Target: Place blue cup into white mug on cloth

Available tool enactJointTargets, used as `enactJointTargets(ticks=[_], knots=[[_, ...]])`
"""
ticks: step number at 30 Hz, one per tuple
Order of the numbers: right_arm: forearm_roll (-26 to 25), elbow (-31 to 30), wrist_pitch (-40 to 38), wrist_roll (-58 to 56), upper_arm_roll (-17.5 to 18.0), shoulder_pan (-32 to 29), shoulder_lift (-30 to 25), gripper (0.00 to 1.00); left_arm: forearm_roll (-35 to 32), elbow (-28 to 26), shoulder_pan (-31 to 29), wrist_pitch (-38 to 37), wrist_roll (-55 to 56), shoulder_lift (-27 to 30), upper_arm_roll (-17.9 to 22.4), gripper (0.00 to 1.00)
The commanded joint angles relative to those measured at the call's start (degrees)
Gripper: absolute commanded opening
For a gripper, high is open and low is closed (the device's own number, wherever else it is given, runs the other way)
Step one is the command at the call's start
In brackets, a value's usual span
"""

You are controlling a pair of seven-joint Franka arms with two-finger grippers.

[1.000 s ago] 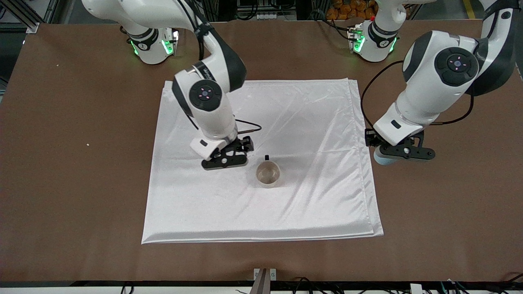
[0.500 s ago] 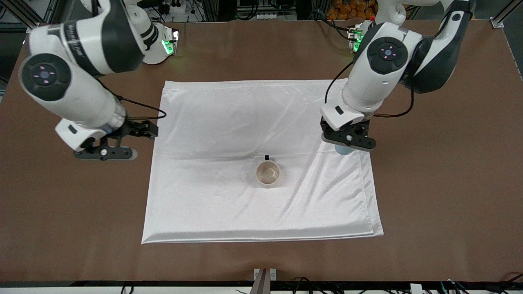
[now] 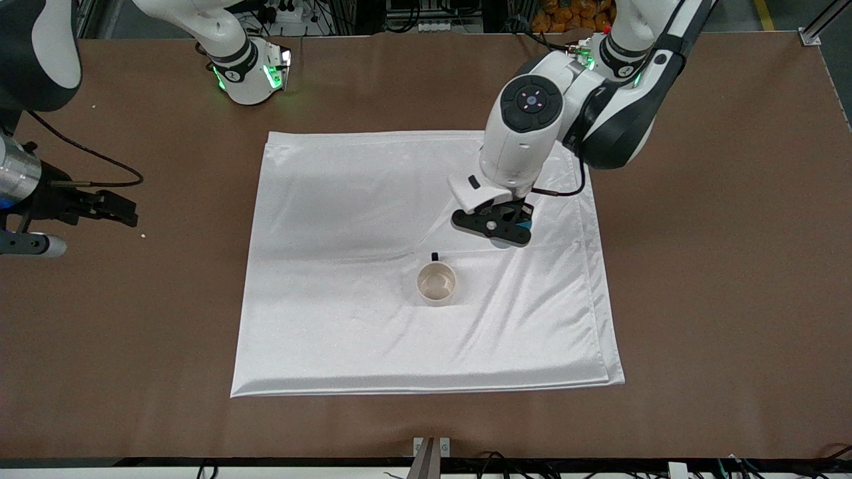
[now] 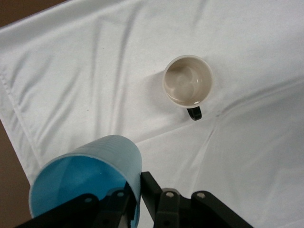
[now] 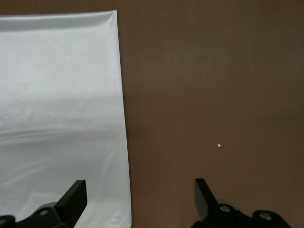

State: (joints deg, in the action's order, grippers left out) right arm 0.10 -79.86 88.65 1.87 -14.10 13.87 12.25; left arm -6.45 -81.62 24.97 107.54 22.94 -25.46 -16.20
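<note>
1. Front view: left gripper (image 3: 493, 226) up over the cloth (image 3: 346, 199), toward the left arm's end, clamped on the blue cup (image 3: 514, 237), only a sliver of blue peeking out beneath the black fingers.
2. Left wrist view: blue cup (image 4: 88, 183) pinched at its rim, one finger (image 4: 121, 205) outside the wall, bright blue inside facing the camera, cup tilted.
3. Same view: white mug (image 4: 188, 86) upright on the cloth (image 4: 95, 85), mouth open and empty, black handle pointing toward the gripper (image 4: 134, 207).
4. Front view again: white mug (image 3: 436, 283) on the cloth near its middle, nearer the front camera than the held cup, handle turned toward the robots' bases. Cup and mug well apart, not lined up.
5. Right gripper (image 3: 20, 243) out over bare table (image 3: 719, 266) at the right arm's end, clear of the cloth, waiting.
6. Right wrist view: right gripper (image 5: 140, 197) with fingers (image 5: 73, 195) spread wide, nothing between them, cloth edge (image 5: 61, 118) and brown table (image 5: 213, 85) below, small white speck (image 5: 219, 146) on the tabletop.
</note>
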Motion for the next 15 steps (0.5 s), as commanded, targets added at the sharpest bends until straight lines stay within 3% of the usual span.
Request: enactJointTargets(ticks=[1, 7, 15], knots=[[-0.1, -6.6, 5.7, -2.1, 0.9, -1.3, -4.3, 1.0, -1.8, 9.6, 6.9, -2.1, 1.5, -7.1, 4.2, 0.0], [-0.2, -8.6, 7.2, -4.2, 0.9, -1.8, -5.4, 1.0, -1.5, 13.8, 15.3, -1.1, 1.9, -11.8, 11.0, 0.0], [-0.2, -8.6, 7.2, -4.2, 0.9, -1.8, -5.5, 1.0, -0.6, 14.8, 16.2, 2.8, 2.3, -14.4, 11.3, 0.0]])
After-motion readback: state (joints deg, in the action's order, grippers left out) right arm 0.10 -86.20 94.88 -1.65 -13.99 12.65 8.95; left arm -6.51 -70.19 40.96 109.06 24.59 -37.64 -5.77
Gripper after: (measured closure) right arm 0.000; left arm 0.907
